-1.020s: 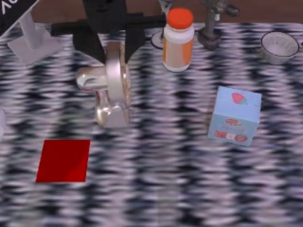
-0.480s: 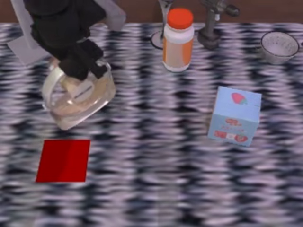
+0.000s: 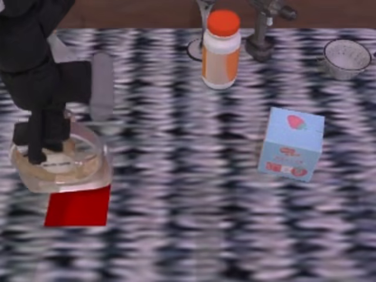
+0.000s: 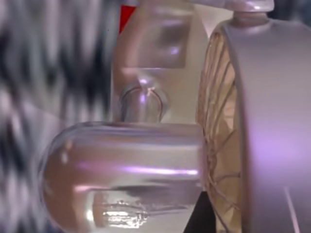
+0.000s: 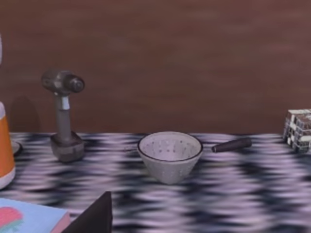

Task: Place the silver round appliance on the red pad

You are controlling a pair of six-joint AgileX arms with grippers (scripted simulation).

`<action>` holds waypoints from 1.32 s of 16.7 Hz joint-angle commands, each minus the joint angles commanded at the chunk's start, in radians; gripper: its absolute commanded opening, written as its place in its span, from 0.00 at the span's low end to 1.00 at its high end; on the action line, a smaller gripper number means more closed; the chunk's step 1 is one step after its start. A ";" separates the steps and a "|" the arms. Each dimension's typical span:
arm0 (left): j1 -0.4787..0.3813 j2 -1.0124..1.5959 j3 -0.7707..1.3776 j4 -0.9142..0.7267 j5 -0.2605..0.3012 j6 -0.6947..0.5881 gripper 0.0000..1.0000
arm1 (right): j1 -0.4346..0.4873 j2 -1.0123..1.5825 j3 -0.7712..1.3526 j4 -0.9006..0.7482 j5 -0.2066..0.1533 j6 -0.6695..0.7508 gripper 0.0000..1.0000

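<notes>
You get even, soft light with faint shadows; glare streaks the silver round appliance (image 4: 146, 170), blurred by closeness.

My left arm reaches in from the top left corner of the top view, its black links bulky and stacked over the left side of the table; the wrist points downward; my left gripper (image 3: 40, 144) hangs below it with its dark fingers (image 3: 36, 154) closed on the silver round appliance (image 3: 61, 164), holding it from above; in the left wrist view the gripper's own parts are hidden behind what it carries. My right arm does not appear in the top view; only a dark corner of my right gripper (image 5: 92, 216) shows in the right wrist view, low and level.
</notes>
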 joint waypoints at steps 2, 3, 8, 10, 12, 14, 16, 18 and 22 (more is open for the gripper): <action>0.012 -0.020 -0.049 0.007 0.001 0.072 0.00 | 0.000 0.000 0.000 0.000 0.000 0.000 1.00; 0.016 -0.027 -0.064 0.009 0.001 0.093 0.00 | 0.000 0.000 0.000 0.000 0.000 0.000 1.00; 0.018 -0.030 -0.072 0.010 0.001 0.104 0.00 | 0.000 0.000 0.000 0.000 0.000 0.000 1.00; 0.014 -0.026 -0.073 0.013 0.001 0.104 0.00 | 0.000 0.000 0.000 0.000 0.000 0.000 1.00; 0.022 -0.024 -0.108 0.051 0.001 0.102 0.00 | 0.000 0.000 0.000 0.000 0.000 0.000 1.00; 0.024 -0.018 -0.156 0.111 0.001 0.110 0.00 | 0.000 0.000 0.000 0.000 0.000 0.000 1.00; 0.027 -0.013 -0.188 0.144 0.002 0.114 0.00 | 0.000 0.000 0.000 0.000 0.000 0.000 1.00; 0.028 -0.012 -0.190 0.146 0.002 0.114 0.00 | 0.000 0.000 0.000 0.000 0.000 0.000 1.00; 0.028 -0.012 -0.190 0.146 0.002 0.114 0.23 | 0.000 0.000 0.000 0.000 0.000 0.000 1.00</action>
